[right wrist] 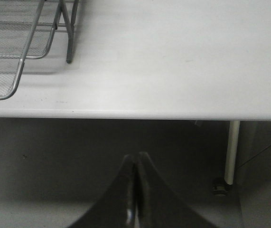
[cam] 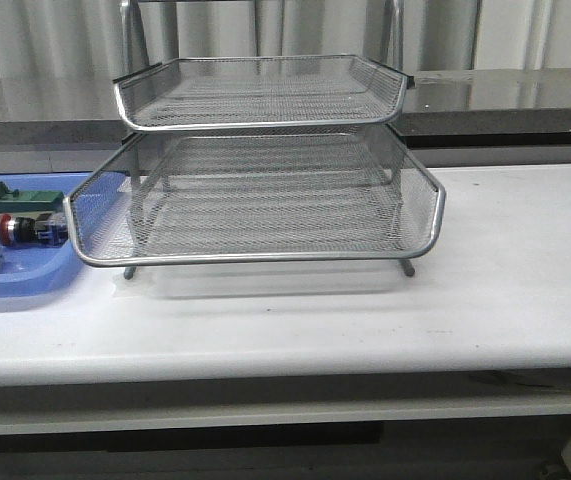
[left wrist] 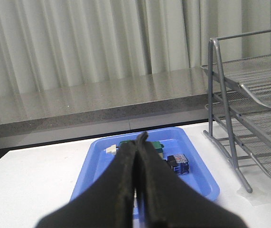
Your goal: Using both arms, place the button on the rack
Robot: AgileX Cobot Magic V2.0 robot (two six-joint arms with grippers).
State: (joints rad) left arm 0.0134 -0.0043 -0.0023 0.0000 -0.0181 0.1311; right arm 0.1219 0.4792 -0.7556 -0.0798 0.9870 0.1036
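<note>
On blue tray (cam: 25, 285): red-capped button (cam: 27, 230), green rear block; both arms' jaws closed, empty.

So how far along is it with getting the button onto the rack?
Nothing looks done yet. The button lies in the blue tray left of the rack, whose visible tiers hold nothing. Nothing is in hand: the left gripper is shut and empty, above the tray, and the right gripper is shut, off the table's front edge. Picking up, carrying and placing the button all remain.

Button (cam: 27, 230) in blue tray (cam: 25, 285) (left of rack (cam: 255, 200)).
</note>
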